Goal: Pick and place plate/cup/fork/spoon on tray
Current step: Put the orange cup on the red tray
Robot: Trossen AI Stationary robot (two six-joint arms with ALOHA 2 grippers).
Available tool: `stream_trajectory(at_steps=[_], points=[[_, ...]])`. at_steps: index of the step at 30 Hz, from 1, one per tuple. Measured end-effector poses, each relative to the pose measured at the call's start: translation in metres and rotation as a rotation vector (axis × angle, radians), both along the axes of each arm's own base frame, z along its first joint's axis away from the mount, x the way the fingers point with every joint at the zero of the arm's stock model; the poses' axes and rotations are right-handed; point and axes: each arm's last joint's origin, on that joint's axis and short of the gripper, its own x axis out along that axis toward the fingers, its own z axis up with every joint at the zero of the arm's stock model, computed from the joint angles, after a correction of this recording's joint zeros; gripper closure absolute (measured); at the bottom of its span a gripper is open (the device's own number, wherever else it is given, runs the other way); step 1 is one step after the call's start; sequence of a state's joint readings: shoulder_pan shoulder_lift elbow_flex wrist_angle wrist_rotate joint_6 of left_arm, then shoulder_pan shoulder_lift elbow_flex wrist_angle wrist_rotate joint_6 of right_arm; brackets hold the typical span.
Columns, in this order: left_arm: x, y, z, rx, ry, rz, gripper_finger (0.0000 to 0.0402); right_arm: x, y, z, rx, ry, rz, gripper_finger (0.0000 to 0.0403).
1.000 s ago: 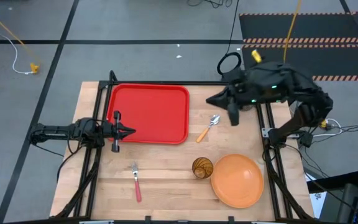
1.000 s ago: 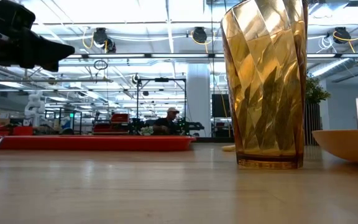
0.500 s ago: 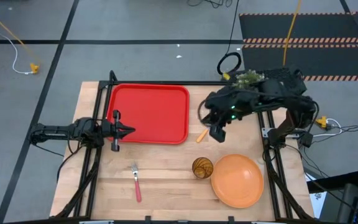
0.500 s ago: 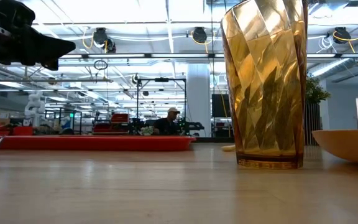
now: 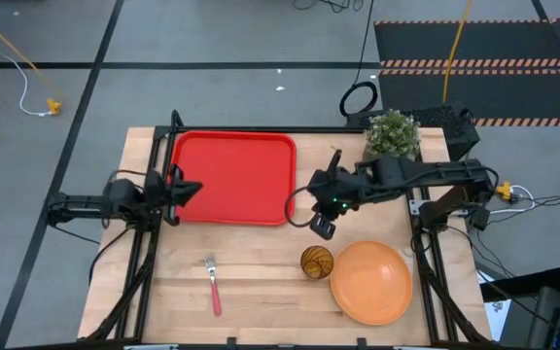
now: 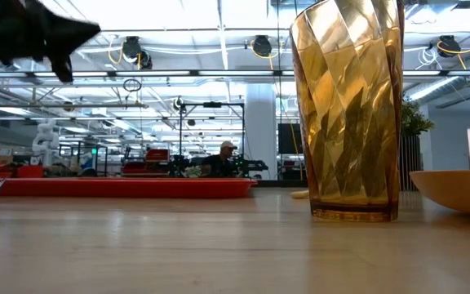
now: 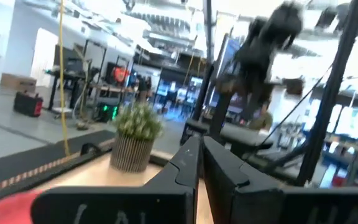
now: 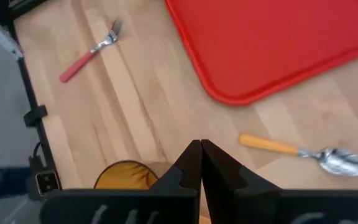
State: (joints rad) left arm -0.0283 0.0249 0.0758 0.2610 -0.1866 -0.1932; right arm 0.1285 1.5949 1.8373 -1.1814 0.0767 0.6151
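Observation:
The red tray [image 5: 233, 180] lies at the far left of the table. The orange plate [image 5: 370, 282] and the amber cup [image 5: 316, 261] stand near the front right. The pink-handled fork [image 5: 212, 282] lies in front of the tray. The orange-handled spoon [image 8: 291, 151] lies right of the tray's near right corner, hidden under my right arm in the high view. My right gripper [image 5: 321, 227] is shut and empty above the table between spoon and cup. My left gripper [image 5: 192, 190] is shut and empty over the tray's left edge.
A potted green plant [image 5: 392, 134] stands at the far right of the table. Bare wood lies between the fork and the cup. In the low view the cup [image 6: 348, 106] stands close to the camera, with the plate's rim [image 6: 455, 189] to its right.
My right gripper has swung from the far right corner toward the table's left and near edge, ending over the spot between spoon and cup and uncovering the plant. My left gripper has risen a little and drawn back slightly toward the left edge. Nothing on the table has moved.

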Motion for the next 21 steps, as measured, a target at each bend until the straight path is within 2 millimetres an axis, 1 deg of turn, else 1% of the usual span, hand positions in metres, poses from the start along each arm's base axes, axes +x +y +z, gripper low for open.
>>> stream_trajectory(at_steps=[3, 6, 9, 13, 15, 18, 21], points=[[-0.004, 0.000, 0.031, 0.003, -0.009, -0.008, 0.0381, -0.004, 0.000, -0.015, 0.050, -0.027, -0.067, 0.0403], [-0.004, 0.000, 0.070, 0.003, 0.029, -0.008, 0.0387, -0.009, 0.000, -0.025, 0.105, -0.067, -0.131, 0.0403], [0.000, -0.001, 0.111, 0.024, 0.087, -0.004, 0.0397, -0.014, 0.000, -0.032, 0.170, -0.101, -0.169, 0.0403], [0.013, -0.001, 0.162, 0.065, 0.114, 0.007, 0.0393, -0.020, 0.001, -0.036, 0.193, -0.124, -0.192, 0.0403], [0.021, -0.001, 0.186, 0.039, 0.109, 0.002, 0.0395, -0.023, 0.001, -0.037, 0.193, -0.124, -0.191, 0.0403], [0.034, -0.002, 0.213, -0.091, 0.127, -0.026, 0.0398, -0.023, 0.001, -0.036, 0.192, -0.129, -0.188, 0.0403], [0.049, -0.003, 0.234, -0.154, 0.203, -0.056, 0.0396, -0.023, 0.001, -0.034, 0.193, -0.145, -0.177, 0.0403]])
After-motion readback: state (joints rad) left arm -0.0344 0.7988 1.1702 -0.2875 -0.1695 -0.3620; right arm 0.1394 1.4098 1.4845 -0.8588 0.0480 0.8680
